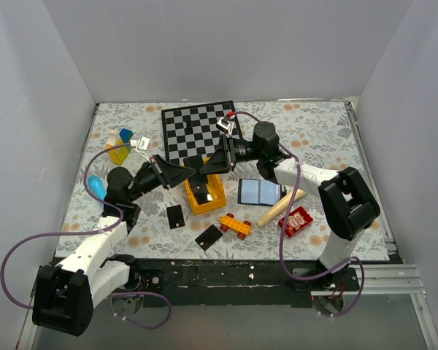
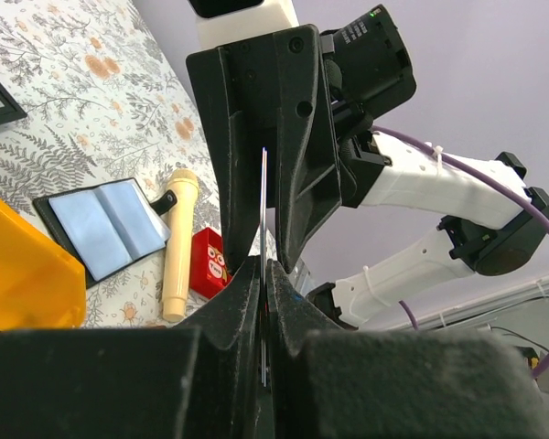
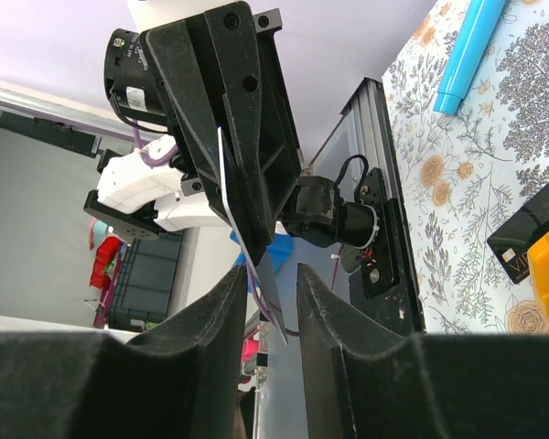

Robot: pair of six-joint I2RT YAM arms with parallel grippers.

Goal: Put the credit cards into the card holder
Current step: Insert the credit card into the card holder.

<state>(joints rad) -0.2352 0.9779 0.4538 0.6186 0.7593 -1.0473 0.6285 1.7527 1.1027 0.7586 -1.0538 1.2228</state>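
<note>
One wooden peg (image 1: 280, 206) beside card holder (image 1: 259, 192)

Robot lab cell: white walls (image 1: 226, 44) enclosing a floral-clothed table (image 1: 317, 124).

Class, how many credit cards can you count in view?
4: a card in the left fingers, a card in the yellow bin, two cards on the table near it. More may be hidden.

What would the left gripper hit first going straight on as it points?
The right gripper, facing it tip to tip and open around the credit card that the left gripper pinches.
</note>
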